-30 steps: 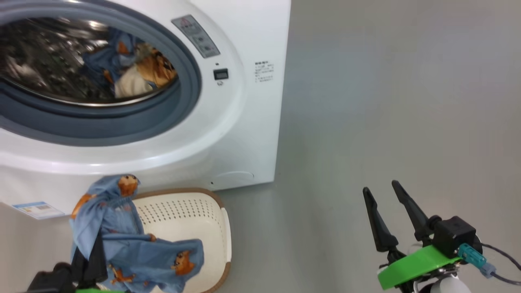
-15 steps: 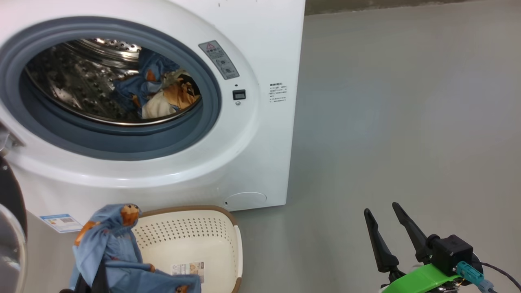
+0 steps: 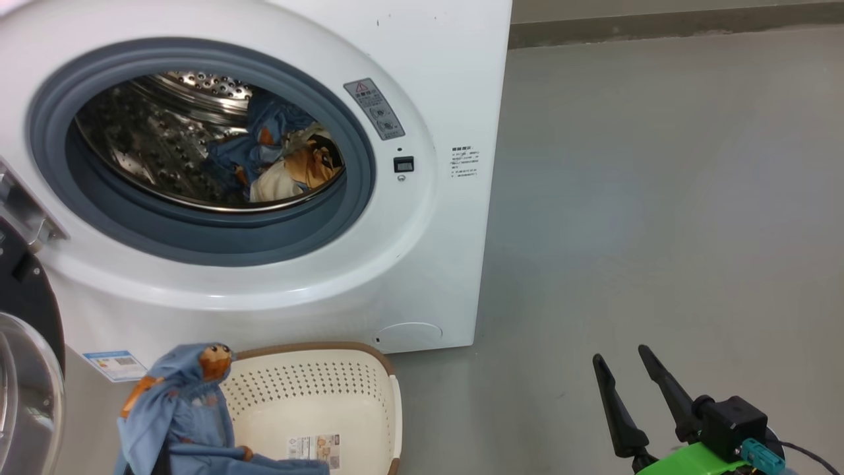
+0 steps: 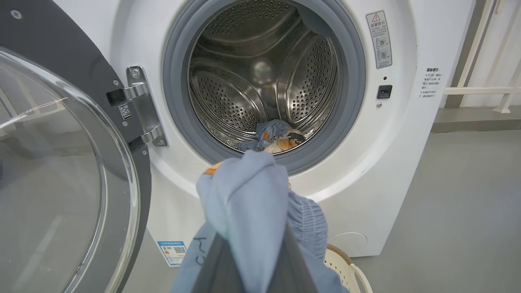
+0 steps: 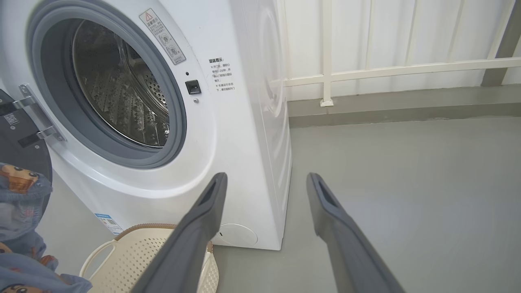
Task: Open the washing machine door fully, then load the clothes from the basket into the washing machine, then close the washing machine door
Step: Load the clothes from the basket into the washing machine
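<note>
Item 1, big white front-loading washing machine (image 3: 428,251): it stands on the grey floor (image 3: 659,198). A grey rubber gasket (image 3: 211,241) rings its mouth, and I can see the perforated steel drum (image 3: 145,145) inside.

Item 2, large round washing machine door with glossy black rim and clear glass bowl (image 4: 49,162): it stands wide open at my left on its metal hinge (image 4: 142,110).

Item 3, clothes in light blue, orange and cream cloth (image 3: 283,158): they lie heaped low in the drum, towards its right side.

Item 4, light blue garment printed with orange cartoon figures (image 3: 178,402): my left gripper (image 4: 252,244) is clamped on it. The cloth drapes over the fingers, above the basket's left end and below the drum mouth.

Item 5, small cream-white perforated plastic basket with brown rim (image 3: 369,396): it sits on the floor just before the machine's front. A label sticker (image 3: 315,445) shows on its bottom.

Item 6, my right gripper (image 3: 620,359): its fingers are spread apart with bare floor between them, well right of the machine.
</note>
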{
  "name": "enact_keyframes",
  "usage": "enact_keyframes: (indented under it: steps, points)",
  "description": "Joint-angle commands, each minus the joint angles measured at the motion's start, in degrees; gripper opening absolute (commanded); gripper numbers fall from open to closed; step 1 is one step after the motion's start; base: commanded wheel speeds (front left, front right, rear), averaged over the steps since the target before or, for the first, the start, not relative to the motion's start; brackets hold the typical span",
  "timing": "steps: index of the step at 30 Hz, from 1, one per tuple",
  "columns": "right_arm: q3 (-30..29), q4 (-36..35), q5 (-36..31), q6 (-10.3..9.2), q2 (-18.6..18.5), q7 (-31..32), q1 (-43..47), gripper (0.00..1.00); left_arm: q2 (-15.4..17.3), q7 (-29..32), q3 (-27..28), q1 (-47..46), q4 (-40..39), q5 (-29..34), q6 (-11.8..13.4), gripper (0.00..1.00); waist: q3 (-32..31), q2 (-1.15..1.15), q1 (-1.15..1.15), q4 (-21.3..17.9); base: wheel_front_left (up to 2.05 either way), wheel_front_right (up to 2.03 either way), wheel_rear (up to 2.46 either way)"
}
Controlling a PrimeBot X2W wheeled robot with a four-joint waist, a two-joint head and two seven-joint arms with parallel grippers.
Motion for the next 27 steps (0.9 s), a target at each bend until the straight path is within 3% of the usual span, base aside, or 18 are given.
enact_keyframes:
  steps: [1, 17, 27]
  points:
    - [1.52, -1.26, 0.13, 0.09, 0.17, -0.27, -0.01, 1.0, 0.34, -0.7, 2.24, -0.47, -2.0, 0.36, -0.59, 0.0, -0.24, 0.0, 0.0, -0.04, 0.0, 0.0, 0.0]
    - [1.26, -1.29, 0.13, 0.09, 0.38, -0.27, 0.57, 1.0, 0.27, -0.7, 1.68, 1.43, -3.99, -0.47, -1.45, 0.0, -0.49, 0.0, 0.0, -0.01, 0.0, 0.0, 0.0]
    - [1.61, -2.05, 0.15, 0.09, 0.42, -0.27, -0.82, 1.0, 0.26, -0.7, 0.21, -6.12, -2.63, -1.78, -1.31, 0.0, 4.41, 0.0, 0.0, -0.33, 0.0, 0.0, 0.0]
